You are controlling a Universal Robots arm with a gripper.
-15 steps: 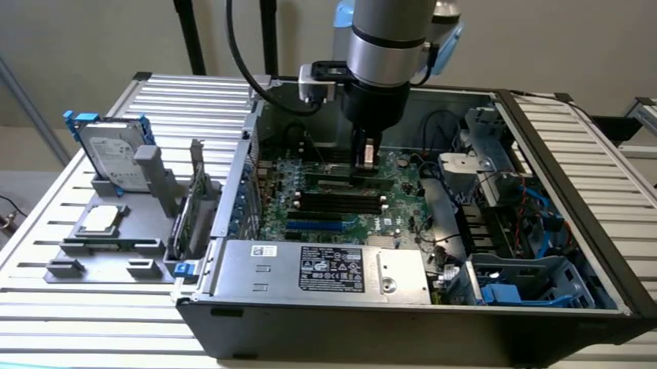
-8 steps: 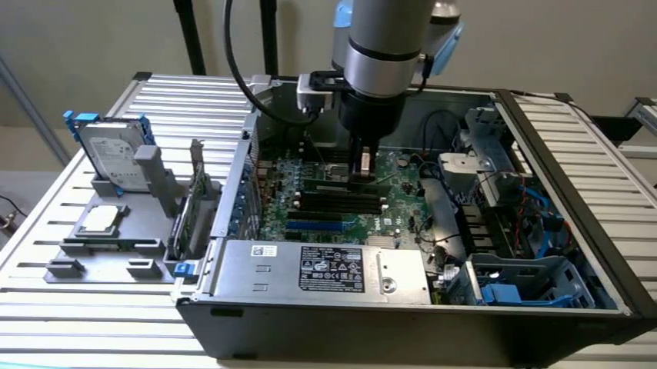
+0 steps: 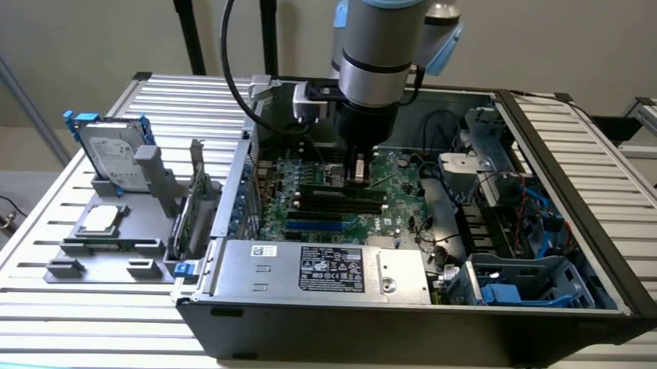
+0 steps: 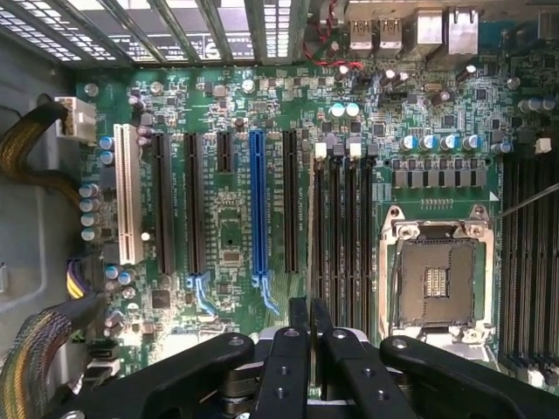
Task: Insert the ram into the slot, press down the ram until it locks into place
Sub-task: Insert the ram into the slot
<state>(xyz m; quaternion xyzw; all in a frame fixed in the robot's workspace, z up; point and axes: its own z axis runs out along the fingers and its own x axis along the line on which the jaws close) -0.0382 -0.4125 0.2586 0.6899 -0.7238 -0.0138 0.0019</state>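
My gripper [image 3: 359,178] hangs straight down from the arm over the motherboard [image 3: 395,173] inside the open computer case. Its fingers [image 4: 293,349] are shut on the ram [image 3: 328,189], a thin dark stick held on edge, level along the bank of black memory slots. In the wrist view the ram [image 4: 312,244] is edge-on, a thin strip running away from my gripper [image 4: 309,307] beside the outermost slot [image 4: 322,244]. The slot [image 3: 344,203] and its neighbours lie just under the stick. Whether the ram's lower edge sits in a slot is hidden.
A blue socket [image 4: 257,205] and black expansion sockets lie beside the memory slots, with the processor socket [image 4: 434,279] on the other side. The power supply [image 3: 308,269] and drive cage [image 3: 524,280] line the case front. Cable bundles [image 4: 35,157] run at the edge. A hard drive [image 3: 113,154] stands outside.
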